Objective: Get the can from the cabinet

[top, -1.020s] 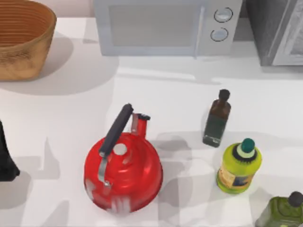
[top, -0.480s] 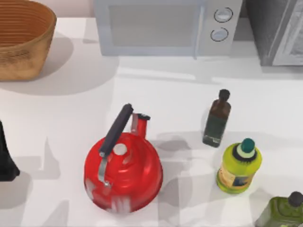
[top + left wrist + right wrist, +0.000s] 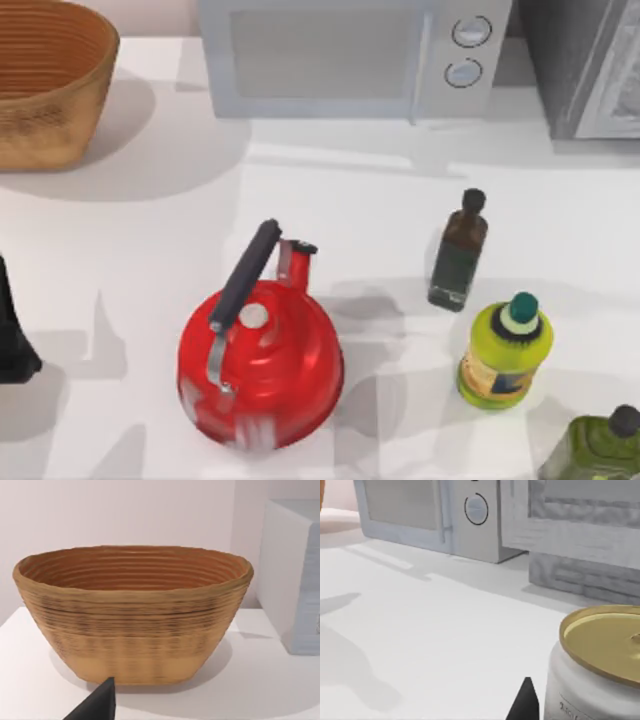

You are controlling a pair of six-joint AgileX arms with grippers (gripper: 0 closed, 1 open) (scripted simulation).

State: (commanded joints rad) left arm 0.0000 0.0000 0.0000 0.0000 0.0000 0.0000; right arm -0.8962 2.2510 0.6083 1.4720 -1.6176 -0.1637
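A white can with a gold lid stands very close in the right wrist view, on the white table in front of the grey stone-look cabinet. A black part of my right gripper shows just beside the can; whether it touches the can is not visible. In the top view the cabinet stands at the back right corner, with a lighter door panel at its right. My left gripper is parked at the table's left edge, facing the woven basket.
A woven basket sits at the back left and a white microwave at the back middle. A red kettle stands front centre. A dark bottle, a yellow-green bottle and an olive bottle stand at the right.
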